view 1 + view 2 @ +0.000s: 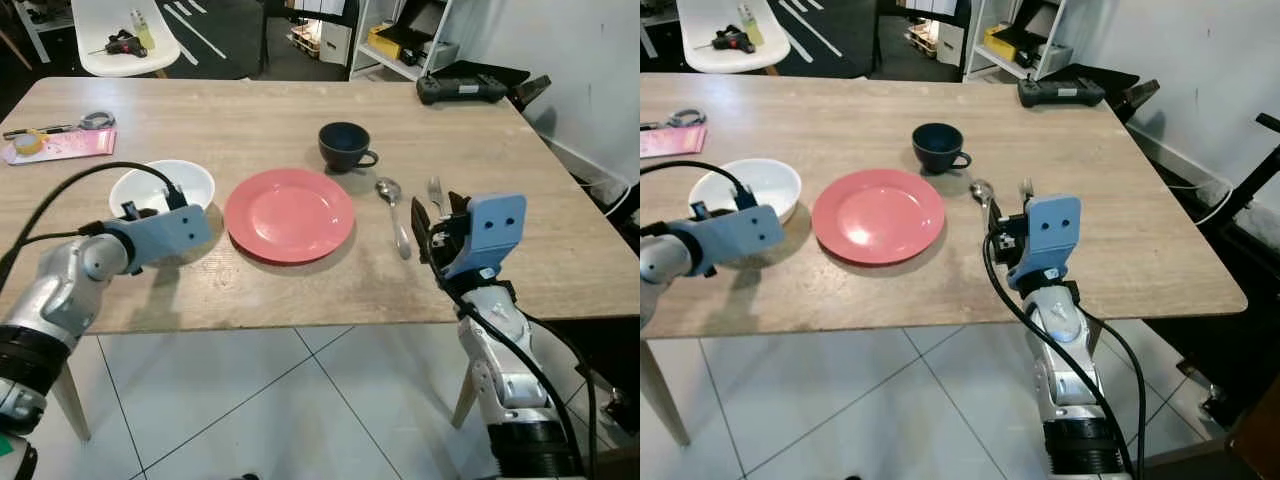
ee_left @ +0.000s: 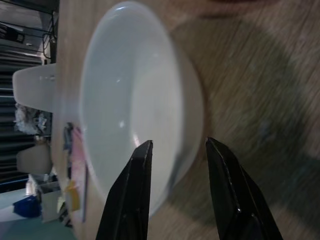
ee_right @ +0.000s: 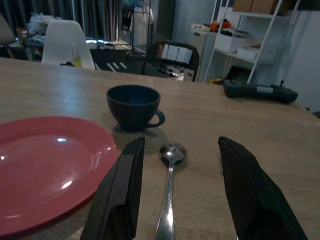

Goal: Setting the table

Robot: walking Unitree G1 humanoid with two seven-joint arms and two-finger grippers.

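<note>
A red plate (image 1: 290, 213) lies mid-table, with a white bowl (image 1: 165, 185) to its left and a dark blue cup (image 1: 345, 146) behind it on the right. To the plate's right lie a spoon (image 1: 393, 210) and a fork (image 1: 436, 190). My left gripper (image 1: 152, 205) is open at the bowl's near side. In the left wrist view its fingers (image 2: 142, 190) straddle the bowl's rim (image 2: 177, 165). My right gripper (image 1: 438, 215) is open over the table's front right, just in front of the spoon (image 3: 170, 175), which lies between the lines of its fingers.
A pink packet (image 1: 60, 145) with scissors and tape lies at the table's far left. A black controller (image 1: 462, 88) sits at the far right corner. Behind the table stand a white chair (image 1: 125, 40) with tools on it and shelving. The table's front edge (image 1: 300, 322) is close below both grippers.
</note>
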